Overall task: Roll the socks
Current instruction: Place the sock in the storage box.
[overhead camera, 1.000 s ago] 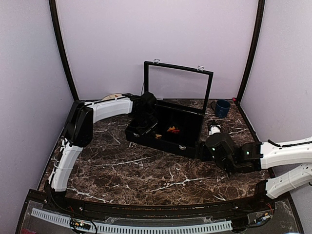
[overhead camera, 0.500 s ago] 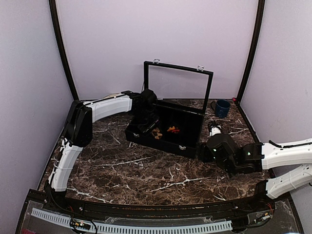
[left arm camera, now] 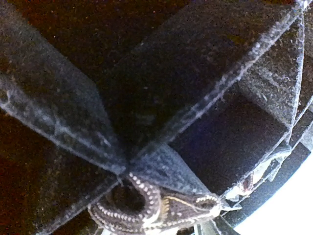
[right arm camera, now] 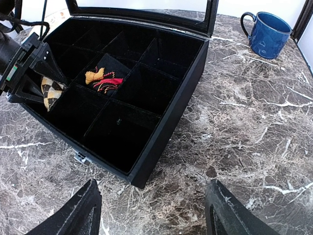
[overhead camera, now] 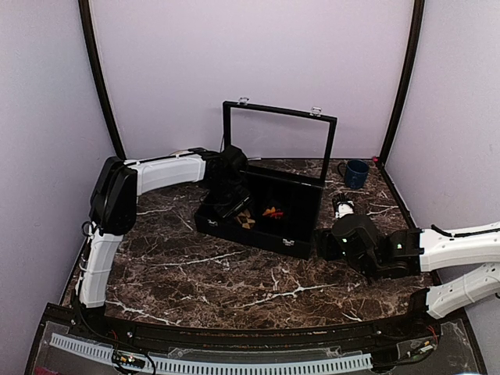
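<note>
Task state: both socks lie inside the case [right arm camera: 164,139], each in its own compartment; neither is on the table [right arm camera: 254,122].
Tan sock: the tan sock [right arm camera: 50,93] sits bunched in a compartment at the left end of the case, as seen from the arms. The left wrist view shows a coiled end, so it is judged rolled.
Red and orange sock: the red and orange sock [right arm camera: 103,80] lies as a small bundle in a compartment nearer the middle.
Left claw: the left claw [overhead camera: 234,207] reaches down into the case directly over the tan sock, fingers spread. Whether a fingertip touches the sock cannot be told, because the close view is dark and blurred.
Right claw: the right claw [right arm camera: 154,193] hovers over the table just outside the front right corner of the case, fingers wide apart, holding nothing.
Work done: rolling and stowing appear complete for both socks.
Work left: judged to be lifting the left arm clear of the case.
Surroundings: the glass lid [overhead camera: 277,141] stands upright at the back of the case. A blue mug [right arm camera: 266,34] stands on the table to the right rear, well apart from the case.
Obstructions: the dividers [left arm camera: 215,93] rise around each sock and leave little room for spread fingers. The upright lid limits approach from the rear.
</note>
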Robot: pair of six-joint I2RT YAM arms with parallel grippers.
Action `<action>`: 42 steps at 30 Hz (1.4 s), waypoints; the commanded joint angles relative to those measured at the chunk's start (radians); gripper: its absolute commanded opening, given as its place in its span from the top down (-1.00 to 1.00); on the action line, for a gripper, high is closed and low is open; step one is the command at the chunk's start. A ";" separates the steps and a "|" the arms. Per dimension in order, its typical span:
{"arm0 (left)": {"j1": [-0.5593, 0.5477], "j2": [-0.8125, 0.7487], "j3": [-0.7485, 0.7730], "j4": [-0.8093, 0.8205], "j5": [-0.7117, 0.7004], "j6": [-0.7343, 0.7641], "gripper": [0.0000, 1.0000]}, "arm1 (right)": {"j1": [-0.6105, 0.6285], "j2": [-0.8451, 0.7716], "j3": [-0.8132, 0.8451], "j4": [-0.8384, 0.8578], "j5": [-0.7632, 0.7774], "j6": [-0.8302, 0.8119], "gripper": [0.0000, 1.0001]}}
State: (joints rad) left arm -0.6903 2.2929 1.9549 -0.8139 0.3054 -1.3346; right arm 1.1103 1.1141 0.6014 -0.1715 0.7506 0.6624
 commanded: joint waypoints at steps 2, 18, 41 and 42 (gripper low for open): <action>-0.013 -0.019 -0.089 -0.142 -0.045 0.039 -0.11 | -0.004 0.003 0.013 0.035 -0.008 -0.013 -0.38; 0.029 -0.018 -0.007 -0.032 -0.057 -0.035 -0.11 | 0.000 0.049 0.028 0.056 -0.025 -0.027 -0.38; 0.029 -0.057 0.081 -0.156 -0.066 0.020 -0.13 | -0.002 0.084 0.052 0.094 -0.033 -0.090 -0.38; 0.028 -0.066 0.069 -0.154 -0.067 0.021 -0.13 | -0.002 0.087 0.055 0.097 -0.034 -0.093 -0.38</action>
State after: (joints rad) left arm -0.6636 2.2753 2.0415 -0.9146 0.2596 -1.3396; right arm 1.1107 1.1885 0.6262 -0.1184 0.7174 0.5911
